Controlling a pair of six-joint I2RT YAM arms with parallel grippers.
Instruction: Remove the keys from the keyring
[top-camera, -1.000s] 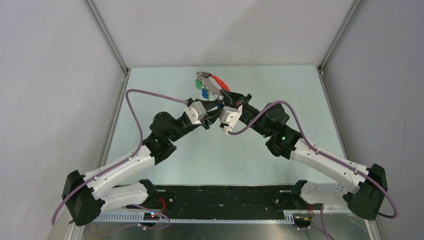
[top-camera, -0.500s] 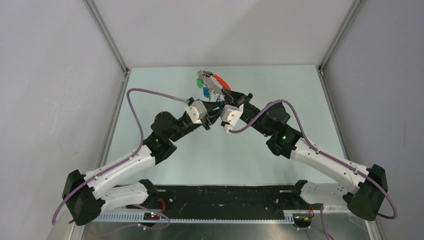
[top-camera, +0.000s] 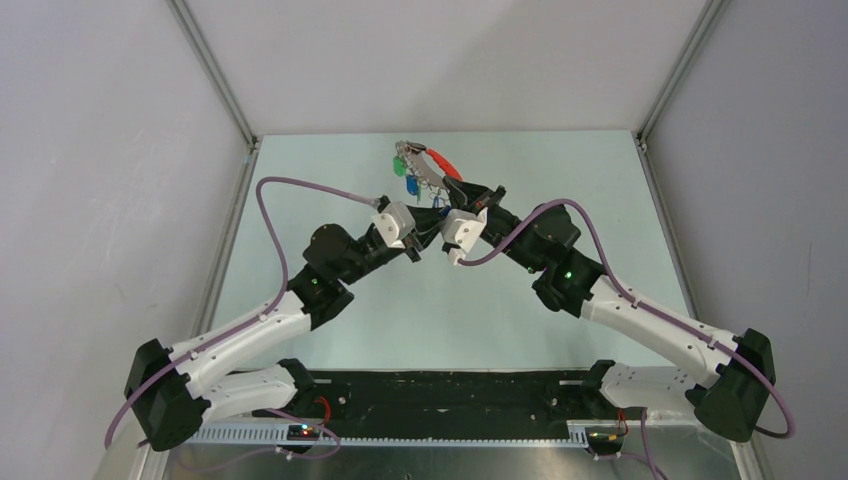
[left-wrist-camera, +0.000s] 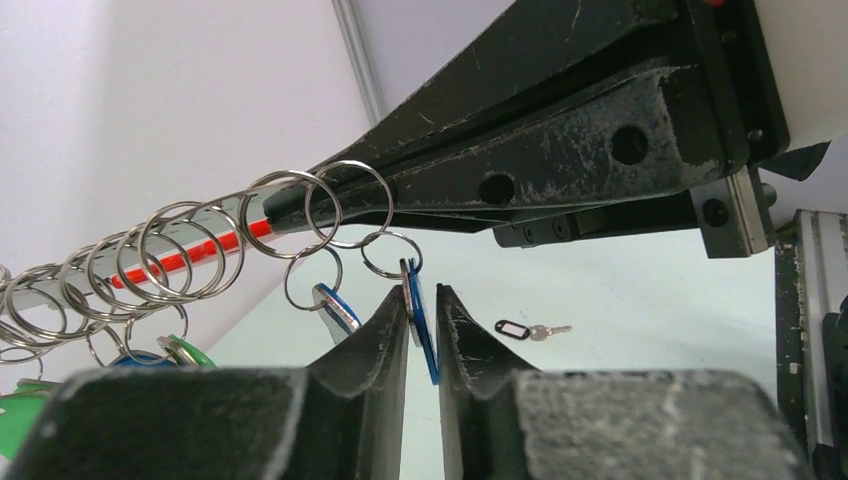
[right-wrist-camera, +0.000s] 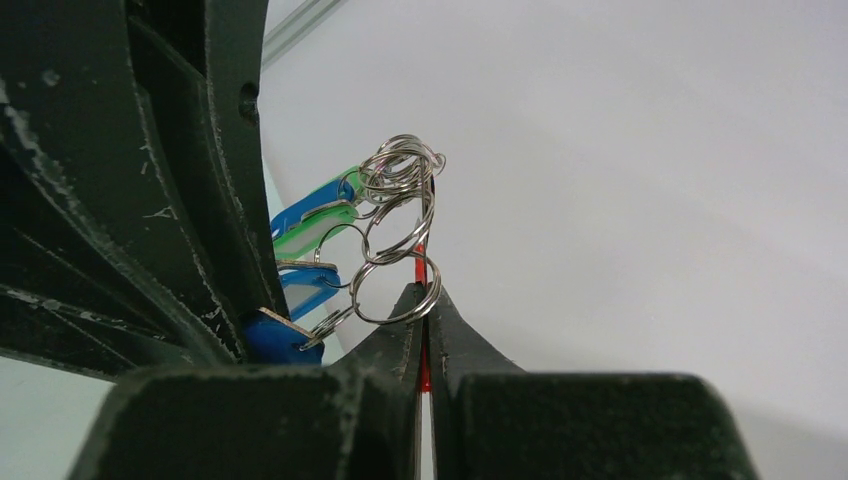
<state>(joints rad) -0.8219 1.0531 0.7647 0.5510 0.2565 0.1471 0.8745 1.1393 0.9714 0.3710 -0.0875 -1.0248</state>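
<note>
The keyring (top-camera: 425, 168) hangs in the air above the far middle of the table. Its red plastic loop (top-camera: 443, 163) sits between the jaws of my right gripper (right-wrist-camera: 425, 295), which is shut on it. Several metal rings (left-wrist-camera: 180, 255) are threaded along the red loop. From them hang the keys, with a green tag (top-camera: 399, 165) and blue tags (top-camera: 411, 185). My left gripper (left-wrist-camera: 421, 295) comes up from below, and its narrow jaws pinch one blue-tagged key (left-wrist-camera: 428, 335) that hangs from the nearest ring. Another blue tag (left-wrist-camera: 335, 305) hangs just left of it.
A lone silver key with a black tag (left-wrist-camera: 525, 329) lies flat on the pale green table (top-camera: 330, 170) beyond the left fingers. The right gripper's black finger (left-wrist-camera: 560, 150) crosses the top of the left wrist view. Grey walls close in the table's sides and back.
The left gripper's jaws have closed in on the blue-tagged key, and the left wrist has shifted slightly. The right gripper and the keyring have stayed put.
</note>
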